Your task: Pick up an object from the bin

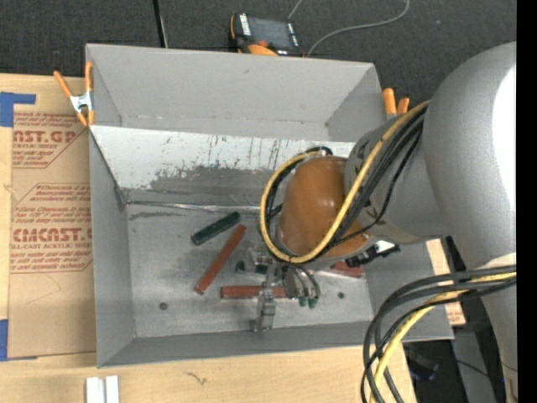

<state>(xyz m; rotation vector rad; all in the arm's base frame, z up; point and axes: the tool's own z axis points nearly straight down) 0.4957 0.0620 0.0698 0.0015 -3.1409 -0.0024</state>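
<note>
My gripper (268, 296) hangs low over the front middle of the bin floor, under the orange wrist cover. A short red-brown bar (239, 292) lies flat just to its left, its right end reaching the gripper. A longer red-brown stick (221, 259) lies slanted a little further left and back. Behind that stick rests a dark green pen-like piece (215, 227). Whether anything is held is hidden by the gripper body.
A small red piece (349, 269) shows by the bin's right side, partly under the arm. Small dark green bits (309, 301) sit right of the gripper. The front wall is close below the gripper. Cables loop around the wrist.
</note>
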